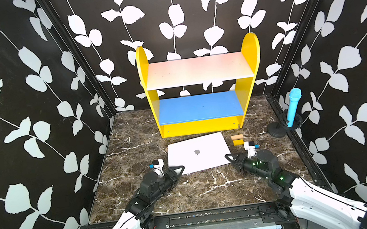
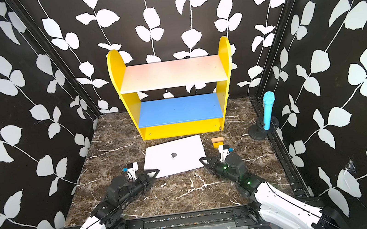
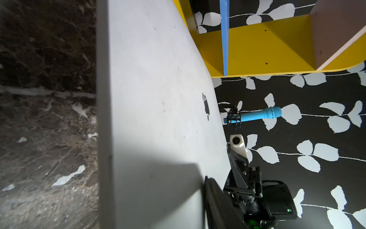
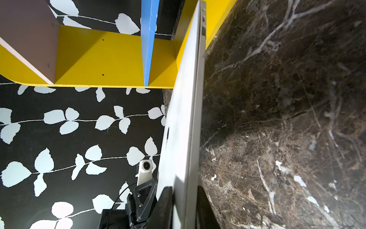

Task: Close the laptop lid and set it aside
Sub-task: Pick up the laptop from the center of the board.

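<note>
The laptop (image 1: 198,160) (image 2: 174,163) is held up above the marble table just in front of the shelf. The laptop lid (image 3: 158,89) is down, its silver-white shell and dark apple logo facing up. My left gripper (image 1: 179,168) (image 2: 154,171) is at the front left corner. One of its fingers (image 3: 213,198) hovers over the lid and casts a shadow on it; the other finger is hidden. At the front right corner my right gripper (image 1: 229,157) (image 2: 203,161) (image 4: 185,191) has one finger above and one below the laptop's edge (image 4: 195,119), closed on it.
A yellow shelf unit (image 1: 203,127) with a blue board stands right behind the laptop. Small wooden and yellow blocks (image 1: 237,139) lie to the laptop's right. A blue microphone (image 1: 293,107) on a black stand is at the right wall. Patterned walls enclose three sides.
</note>
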Available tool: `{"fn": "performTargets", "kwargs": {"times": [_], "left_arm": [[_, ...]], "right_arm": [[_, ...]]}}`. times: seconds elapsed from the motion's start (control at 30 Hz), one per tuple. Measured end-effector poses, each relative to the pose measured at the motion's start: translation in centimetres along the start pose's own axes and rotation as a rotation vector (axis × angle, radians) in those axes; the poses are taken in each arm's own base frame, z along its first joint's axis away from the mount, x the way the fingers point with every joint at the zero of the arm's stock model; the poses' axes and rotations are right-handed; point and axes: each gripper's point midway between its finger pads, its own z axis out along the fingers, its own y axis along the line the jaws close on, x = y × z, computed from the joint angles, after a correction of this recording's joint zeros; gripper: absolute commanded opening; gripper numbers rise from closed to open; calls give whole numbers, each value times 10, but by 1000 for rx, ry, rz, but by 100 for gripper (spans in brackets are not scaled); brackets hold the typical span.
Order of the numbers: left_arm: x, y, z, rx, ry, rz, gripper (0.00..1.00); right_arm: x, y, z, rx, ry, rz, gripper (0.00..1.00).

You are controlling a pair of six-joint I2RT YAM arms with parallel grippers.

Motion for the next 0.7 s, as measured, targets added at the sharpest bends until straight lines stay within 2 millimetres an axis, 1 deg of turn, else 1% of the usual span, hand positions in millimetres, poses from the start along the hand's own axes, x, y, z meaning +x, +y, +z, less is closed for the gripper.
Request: {"fn": "performTargets", "kwargs": {"times": [0.2,0.4,0.47,0.7], "left_arm": [[-7,-20,2,26,-14,20,38],[-13,-38,5,45,-26,38,40],[-16,-44,6,50,-31,46,40],[-24,-75,7,105,-47,80,40]], "right_arm": [[-6,15,-5,-19,-28,-12,5],[-11,29,-11,-38,-55,-22,4],[-14,36,-12,-48,-65,-31,3],[-21,63,-20,-88,-96,-65,1]]}}
